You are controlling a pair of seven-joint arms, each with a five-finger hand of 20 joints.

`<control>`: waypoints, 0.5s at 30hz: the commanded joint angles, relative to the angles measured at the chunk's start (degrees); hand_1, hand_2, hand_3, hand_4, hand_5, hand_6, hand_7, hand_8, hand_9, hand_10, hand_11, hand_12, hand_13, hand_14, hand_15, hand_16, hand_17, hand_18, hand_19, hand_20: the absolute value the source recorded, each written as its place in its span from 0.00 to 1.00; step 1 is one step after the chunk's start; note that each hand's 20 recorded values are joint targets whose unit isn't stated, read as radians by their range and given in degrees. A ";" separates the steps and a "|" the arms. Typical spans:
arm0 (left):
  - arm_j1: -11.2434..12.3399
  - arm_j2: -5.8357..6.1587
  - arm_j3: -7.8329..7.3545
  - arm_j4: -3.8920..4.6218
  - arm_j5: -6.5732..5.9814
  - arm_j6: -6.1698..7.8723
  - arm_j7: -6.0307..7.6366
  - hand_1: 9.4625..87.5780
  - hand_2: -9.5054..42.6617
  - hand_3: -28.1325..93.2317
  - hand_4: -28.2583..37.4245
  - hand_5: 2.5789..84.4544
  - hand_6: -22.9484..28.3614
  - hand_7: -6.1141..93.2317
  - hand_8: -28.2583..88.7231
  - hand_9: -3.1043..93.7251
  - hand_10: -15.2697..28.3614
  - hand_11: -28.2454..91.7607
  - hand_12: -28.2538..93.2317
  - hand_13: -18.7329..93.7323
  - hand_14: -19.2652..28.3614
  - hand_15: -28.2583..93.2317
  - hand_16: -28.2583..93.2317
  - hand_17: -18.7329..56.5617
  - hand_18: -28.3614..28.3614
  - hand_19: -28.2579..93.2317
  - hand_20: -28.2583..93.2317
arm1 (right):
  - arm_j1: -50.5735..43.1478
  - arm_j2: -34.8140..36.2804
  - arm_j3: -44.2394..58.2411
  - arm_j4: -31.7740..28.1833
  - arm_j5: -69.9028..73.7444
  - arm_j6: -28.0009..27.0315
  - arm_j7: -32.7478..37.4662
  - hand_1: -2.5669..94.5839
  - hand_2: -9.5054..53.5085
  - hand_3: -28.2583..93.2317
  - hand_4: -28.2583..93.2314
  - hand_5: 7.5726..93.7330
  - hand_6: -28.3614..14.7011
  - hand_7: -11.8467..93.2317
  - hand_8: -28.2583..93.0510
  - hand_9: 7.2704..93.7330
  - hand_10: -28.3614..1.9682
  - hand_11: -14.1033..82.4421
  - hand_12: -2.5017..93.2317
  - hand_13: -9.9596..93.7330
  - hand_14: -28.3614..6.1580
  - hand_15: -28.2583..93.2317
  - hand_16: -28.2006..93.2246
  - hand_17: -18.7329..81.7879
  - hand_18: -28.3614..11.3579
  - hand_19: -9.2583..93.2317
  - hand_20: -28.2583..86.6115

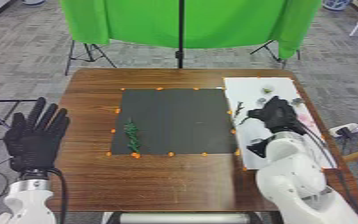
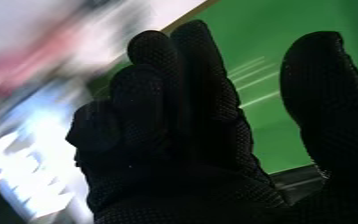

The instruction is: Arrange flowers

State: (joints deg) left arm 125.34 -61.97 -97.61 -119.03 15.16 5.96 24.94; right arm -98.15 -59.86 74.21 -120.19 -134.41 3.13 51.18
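Watch the right hand point(image 1: 273, 114), partly closed over the white sheet point(image 1: 246, 87) with fingers curled, thumb well apart and apparently nothing in hold. Could drag the small dark stem point(image 1: 238, 109) askew, being just beside it; could equally knock the pale item point(image 1: 267, 90) or flatten the pink item point(image 1: 306, 120) if lowered carelessly among such close neighbours. Might pinch two pieces at once, or none, given such thin, low-lying shapes. Might also shove the green sprig point(image 1: 132, 136), seemingly loose on the left part of the dark mat point(image 1: 171, 115), when crossing too low. Best to keep the left hand point(image 1: 33, 140), open with straight fingers, well apart from it.
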 commanded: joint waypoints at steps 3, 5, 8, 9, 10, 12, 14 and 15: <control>2.81 -0.56 -1.28 -0.53 -2.07 0.21 1.67 0.14 0.42 0.85 0.00 0.38 0.60 0.12 0.16 0.30 0.69 0.30 0.29 0.33 0.72 0.35 0.21 0.14 0.70 0.41 0.29 | -7.60 5.88 11.29 3.74 -8.09 -1.60 5.00 0.35 0.00 0.88 0.01 0.70 0.46 0.30 0.14 0.62 0.14 0.59 0.28 0.62 0.18 0.88 0.44 0.48 0.00 0.99 0.72; 2.60 -0.61 -1.25 -0.53 -2.87 -0.20 1.77 0.15 0.42 0.85 0.00 0.38 0.60 0.12 0.16 0.30 0.69 0.30 0.29 0.33 0.72 0.35 0.21 0.14 0.70 0.41 0.29 | -7.44 5.38 11.68 3.91 -5.95 -2.21 6.19 0.36 0.00 0.88 0.00 0.70 0.46 0.30 0.14 0.61 0.15 0.60 0.28 0.62 0.19 0.88 0.44 0.48 0.00 0.99 0.72; 2.72 -0.63 -1.20 -0.61 -2.57 -0.28 1.89 0.15 0.42 0.85 0.00 0.38 0.60 0.12 0.16 0.30 0.69 0.30 0.29 0.33 0.72 0.35 0.21 0.14 0.70 0.41 0.29 | -7.92 5.16 11.80 4.50 -5.98 -3.81 5.84 0.39 0.00 0.89 0.00 0.70 0.47 0.31 0.14 0.61 0.17 0.60 0.28 0.62 0.20 0.88 0.44 0.48 0.00 0.99 0.72; 2.61 -0.70 -1.15 -0.62 -2.49 -0.09 1.86 0.15 0.42 0.85 0.00 0.38 0.60 0.12 0.16 0.30 0.69 0.30 0.29 0.33 0.72 0.35 0.21 0.14 0.70 0.41 0.29 | -8.17 5.19 11.84 4.63 -6.10 -4.40 5.80 0.39 0.00 0.89 0.00 0.70 0.47 0.31 0.14 0.61 0.17 0.60 0.28 0.62 0.20 0.88 0.44 0.48 0.00 0.99 0.72; 2.63 -0.74 -1.17 -0.61 -2.32 -0.12 1.76 0.14 0.42 0.85 0.00 0.38 0.60 0.12 0.16 0.30 0.69 0.30 0.29 0.33 0.72 0.35 0.21 0.14 0.69 0.41 0.29 | -8.39 5.06 11.98 4.85 -6.28 -5.23 5.80 0.39 0.00 0.89 0.00 0.70 0.47 0.31 0.14 0.61 0.18 0.60 0.28 0.62 0.21 0.88 0.44 0.48 0.00 0.99 0.72; 2.73 -0.79 -1.18 -0.68 -2.42 0.03 1.75 0.14 0.42 0.85 0.00 0.38 0.60 0.12 0.16 0.30 0.70 0.30 0.29 0.33 0.72 0.35 0.21 0.14 0.69 0.41 0.29 | -8.48 4.82 11.94 5.87 -6.28 -5.90 6.23 0.41 0.00 0.90 0.00 0.69 0.48 0.31 0.14 0.61 0.19 0.60 0.28 0.62 0.22 0.88 0.44 0.48 0.00 0.99 0.72; 2.78 -0.88 -1.15 -0.71 -2.40 0.23 1.69 0.14 0.42 0.85 0.00 0.38 0.60 0.12 0.16 0.30 0.70 0.30 0.29 0.33 0.72 0.35 0.21 0.14 0.69 0.41 0.29 | -8.76 4.46 12.46 6.00 -5.18 -7.61 6.67 0.43 0.00 0.93 0.00 0.69 0.49 0.31 0.13 0.60 0.21 0.61 0.28 0.62 0.23 0.88 0.44 0.48 0.00 0.99 0.72; 2.87 -0.87 -1.11 -0.76 -2.49 0.25 1.73 0.14 0.42 0.85 0.00 0.38 0.60 0.12 0.16 0.30 0.70 0.30 0.29 0.33 0.72 0.35 0.21 0.14 0.69 0.41 0.29 | -9.06 4.55 12.61 5.74 -4.61 -7.98 6.93 0.44 0.00 0.93 0.00 0.69 0.49 0.31 0.13 0.60 0.21 0.61 0.28 0.62 0.23 0.88 0.44 0.48 0.00 0.99 0.72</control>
State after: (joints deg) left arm 127.09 -62.11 -98.82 -119.57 12.71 6.04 26.47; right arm -105.88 -54.65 85.99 -115.66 -139.80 -1.83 56.59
